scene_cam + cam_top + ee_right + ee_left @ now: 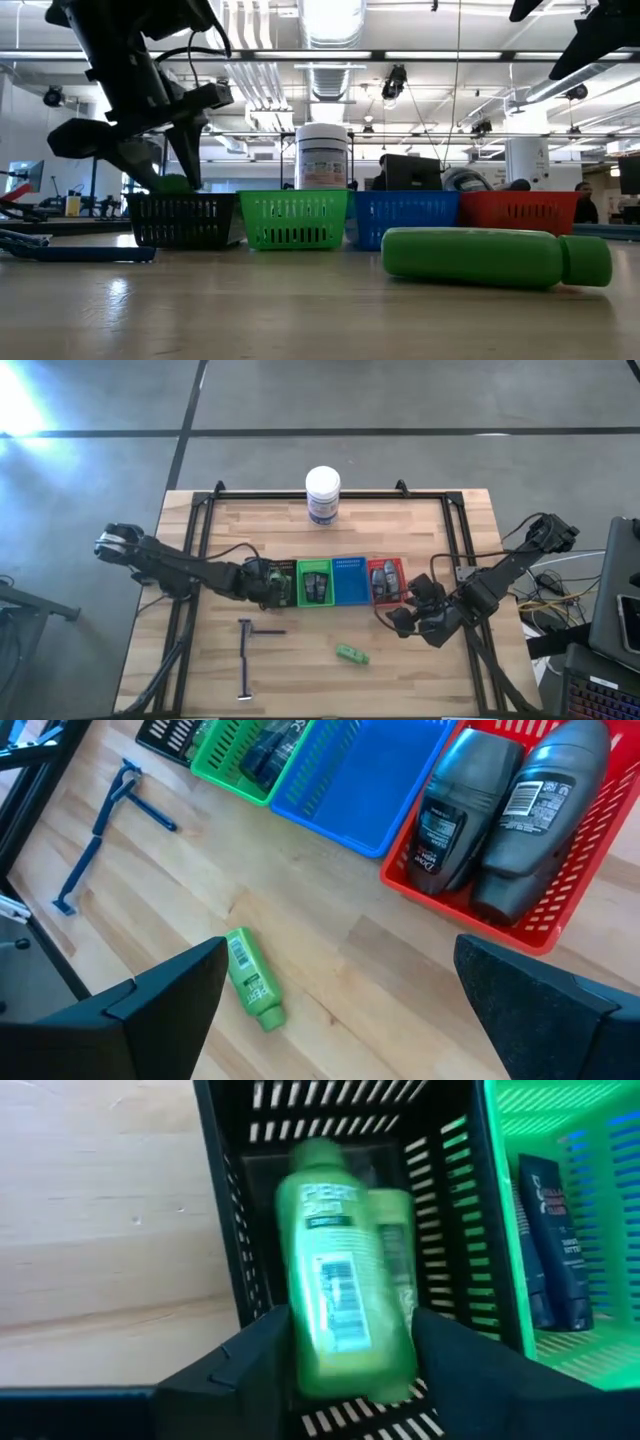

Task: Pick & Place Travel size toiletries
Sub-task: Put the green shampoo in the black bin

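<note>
Left gripper [345,1370] letting go of green bottle [335,1280], long axis pointing down into black tray [225,1230] directly beneath; right gripper [335,990] fingers apart, nearer the loose green bottle [252,978].

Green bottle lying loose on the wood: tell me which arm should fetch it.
Left. The right gripper hangs open near the loose green bottle, which shows between its fingers in its wrist view. But the left gripper is the one putting green bottles in the black tray, and is now letting go of another.

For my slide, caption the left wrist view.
Left hand lets go of a green bottle over the black tray.
</note>
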